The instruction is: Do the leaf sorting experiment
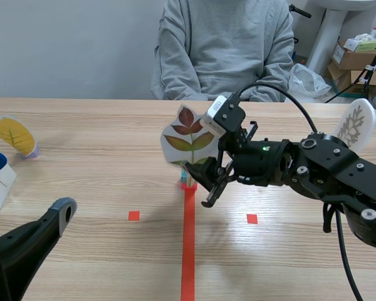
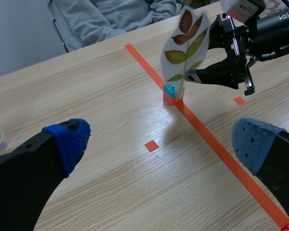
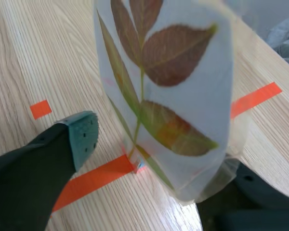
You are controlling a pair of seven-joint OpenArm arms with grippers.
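I get bright, even, soft light in all three views, apparently from overhead. On the surface (image 1: 81, 188) the right arm (image 1: 326, 166) throws only a pale shadow with fuzzy edges, falling toward the near edge. In the right wrist view a whitish sheen lies on the wood just beside the base of the card (image 2: 183, 48). In the right wrist view the card's glossy face sits very close, its top blurred, and the surface's far edge behind it is out of focus.

wall (image 1: 69, 44) — plain pale grey | table (image 1: 81, 157) — light wood grain | cardboard boxes (image 1: 354, 59) beyond table
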